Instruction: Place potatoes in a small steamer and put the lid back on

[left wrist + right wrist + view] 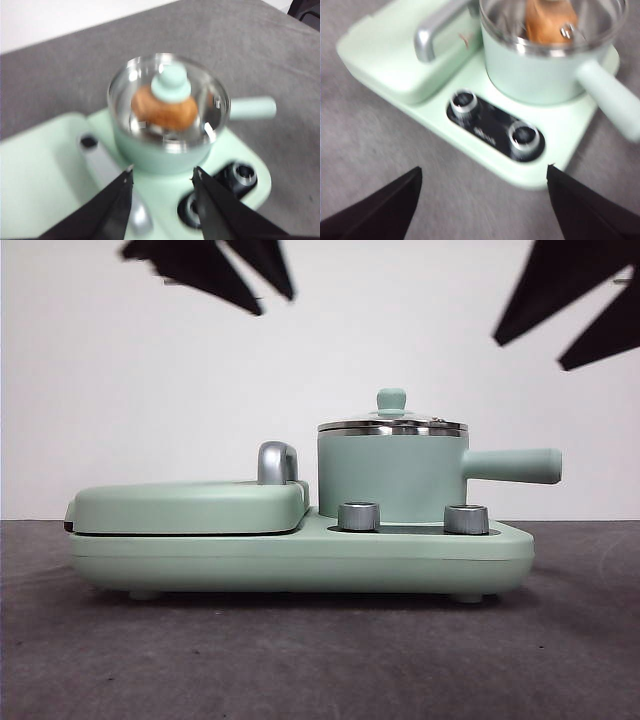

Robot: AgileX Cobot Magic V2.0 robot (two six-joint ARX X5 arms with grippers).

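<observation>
The small mint-green steamer stands on the right half of the cooker base, its handle pointing right. The glass lid sits on its rim, knob up. The orange-brown potato lies inside, seen through the glass; it also shows in the right wrist view. My left gripper is open and empty above the cooker, clear of the pot. My right gripper is open and empty above the table in front of the knobs. Both show only as black tips at the top of the front view.
The mint-green cooker base carries a flat griddle cover with a steel handle on its left half. Two steel dials sit at its front. Grey table all around.
</observation>
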